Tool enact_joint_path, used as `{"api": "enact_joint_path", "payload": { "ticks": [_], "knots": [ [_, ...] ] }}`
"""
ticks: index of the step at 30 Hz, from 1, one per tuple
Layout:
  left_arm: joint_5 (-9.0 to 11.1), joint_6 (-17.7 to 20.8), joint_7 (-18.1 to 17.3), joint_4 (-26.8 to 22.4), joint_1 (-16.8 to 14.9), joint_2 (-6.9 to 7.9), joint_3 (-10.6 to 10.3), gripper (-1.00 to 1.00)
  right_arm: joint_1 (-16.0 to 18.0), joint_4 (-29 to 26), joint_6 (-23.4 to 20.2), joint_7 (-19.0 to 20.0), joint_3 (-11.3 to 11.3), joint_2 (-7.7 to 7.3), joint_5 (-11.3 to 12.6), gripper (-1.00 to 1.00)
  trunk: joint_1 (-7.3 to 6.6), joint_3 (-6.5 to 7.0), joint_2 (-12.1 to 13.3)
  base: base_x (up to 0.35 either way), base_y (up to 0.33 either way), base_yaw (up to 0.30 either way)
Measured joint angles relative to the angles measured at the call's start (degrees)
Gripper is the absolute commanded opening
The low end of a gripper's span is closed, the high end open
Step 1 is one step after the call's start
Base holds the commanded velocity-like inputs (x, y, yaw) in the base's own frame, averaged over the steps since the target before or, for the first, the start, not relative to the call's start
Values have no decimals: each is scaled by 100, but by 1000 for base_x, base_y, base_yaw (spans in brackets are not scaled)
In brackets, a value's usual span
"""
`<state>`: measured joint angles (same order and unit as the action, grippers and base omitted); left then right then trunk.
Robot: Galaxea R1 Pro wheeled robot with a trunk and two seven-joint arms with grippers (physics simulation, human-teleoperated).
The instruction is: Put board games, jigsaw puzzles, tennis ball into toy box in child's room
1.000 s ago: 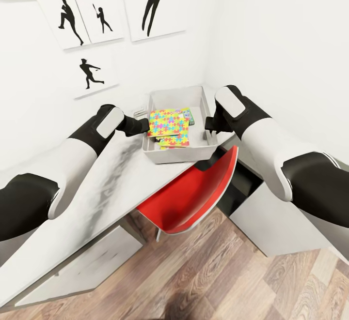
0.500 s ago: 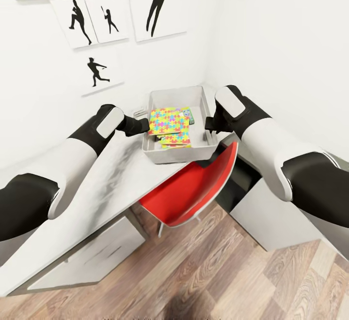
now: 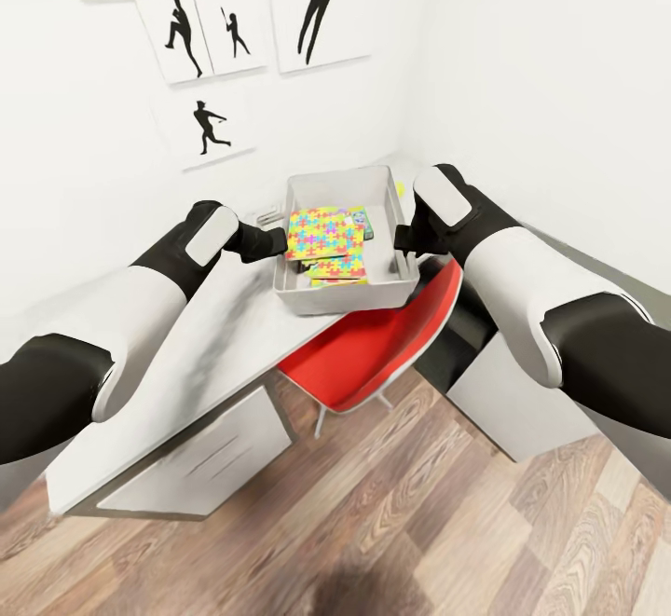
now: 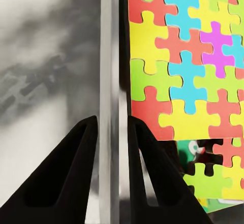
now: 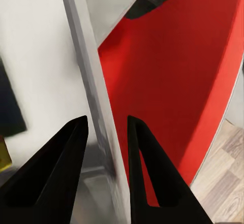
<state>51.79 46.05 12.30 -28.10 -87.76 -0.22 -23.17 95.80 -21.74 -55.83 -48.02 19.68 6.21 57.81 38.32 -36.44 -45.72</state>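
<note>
Compared with a second ago, my whole view has swung: the wall pictures and table sit further right in the head view, while both arms and the toy box (image 3: 345, 294) keep their places between my grippers. I have the left gripper (image 3: 272, 241) closed on the box's left wall, one finger (image 4: 68, 178) outside and one inside the rim, as the left wrist view shows. My right gripper (image 3: 407, 245) clamps the opposite wall the same way, its fingers (image 5: 56, 176) astride the thin grey edge. The box is held above the far end of the table (image 3: 177, 364), near the room's corner. Inside it I count two jigsaw puzzles (image 3: 324, 232), the upper one overlapping the lower, and the edge of one green board game (image 3: 362, 222) peeking from under them; whatever else lies beneath is hidden. One red chair (image 3: 373, 355) is tucked under the table directly below the box, close to my right arm. Five athlete pictures (image 3: 211, 127) hang on the white wall, and a white drawer cabinet (image 3: 200, 453) stands under the table's near end.
</note>
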Motion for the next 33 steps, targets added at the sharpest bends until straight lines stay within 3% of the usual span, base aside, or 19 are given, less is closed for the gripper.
{"api": "enact_joint_path", "payload": {
  "ticks": [14,33],
  "knots": [
    [13,0,-1,2,0,4,-5,-100,-1,-1,0,1,0,1,0,-100,0,0,0,-186,191,0],
    [-14,3,0,1,0,-5,8,-100,-1,0,-2,0,-2,-2,-1,-100,-1,0,0,-96,268,0]
  ]
}}
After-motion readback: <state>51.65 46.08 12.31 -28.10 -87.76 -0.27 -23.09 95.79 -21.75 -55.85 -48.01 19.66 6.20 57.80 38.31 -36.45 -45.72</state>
